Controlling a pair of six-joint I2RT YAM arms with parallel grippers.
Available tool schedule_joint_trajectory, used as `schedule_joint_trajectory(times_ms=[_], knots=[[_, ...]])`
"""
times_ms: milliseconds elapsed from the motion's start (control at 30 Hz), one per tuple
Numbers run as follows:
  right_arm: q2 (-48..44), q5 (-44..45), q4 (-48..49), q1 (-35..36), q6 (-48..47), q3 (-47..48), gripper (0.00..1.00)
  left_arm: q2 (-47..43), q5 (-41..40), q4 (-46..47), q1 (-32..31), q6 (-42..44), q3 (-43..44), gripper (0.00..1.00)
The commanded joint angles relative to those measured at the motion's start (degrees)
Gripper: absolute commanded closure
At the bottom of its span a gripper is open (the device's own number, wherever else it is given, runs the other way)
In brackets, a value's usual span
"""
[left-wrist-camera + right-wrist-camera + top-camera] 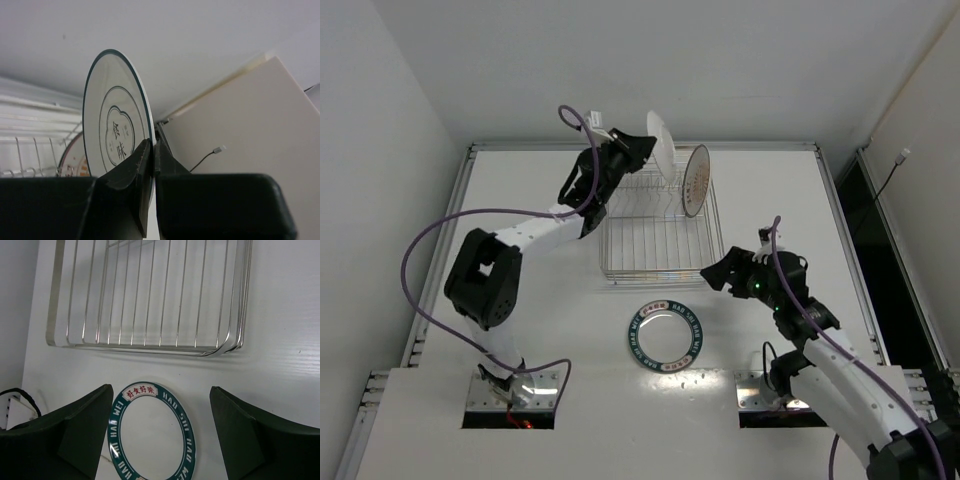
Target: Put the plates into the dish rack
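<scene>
In the left wrist view, the lower part of the whitish plate (pixel 117 132) is hidden behind the fingers of the left gripper (pixel 152 152), which is clenched on the plate's edge. The plate is held upright above the far end of the dish rack (pixel 655 230). Only a sliver of the striped plate (pixel 75 156) is seen behind it. From above, that plate is shown standing tilted among the prongs at the rack's far right.

The teal-rimmed plate (pixel 668 334) lies flat on the table (pixel 760 200), just short of the rack's near edge, with a strip of bare surface between them and open table all around it. Its near rim is cut off by the bottom of the right wrist view. The right gripper (pixel 160 388) is spread wide above it and grasps nothing. The rack's far end is cropped in that view.
</scene>
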Motion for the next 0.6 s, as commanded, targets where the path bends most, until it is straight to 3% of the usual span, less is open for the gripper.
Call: schedule_joint_trajectory(times_ms=[0, 367, 567], knots=[[-0.07, -3.76, 3.92, -1.98, -0.43, -0.63, 0.25, 1.94, 4.17, 19.85, 0.1, -13.35, -2.76, 1.0], [0.46, -12.28, 5.69, -9.98, -0.96, -3.26, 0.25, 8.98, 0.13, 26.27, -3.42, -17.23, -8.49, 1.0], [2.3, -16.5, 7.44, -13.14, -0.96, -4.41, 0.25, 8.98, -1.01, 21.81, -3.95, -14.61, -10.51, 1.0]])
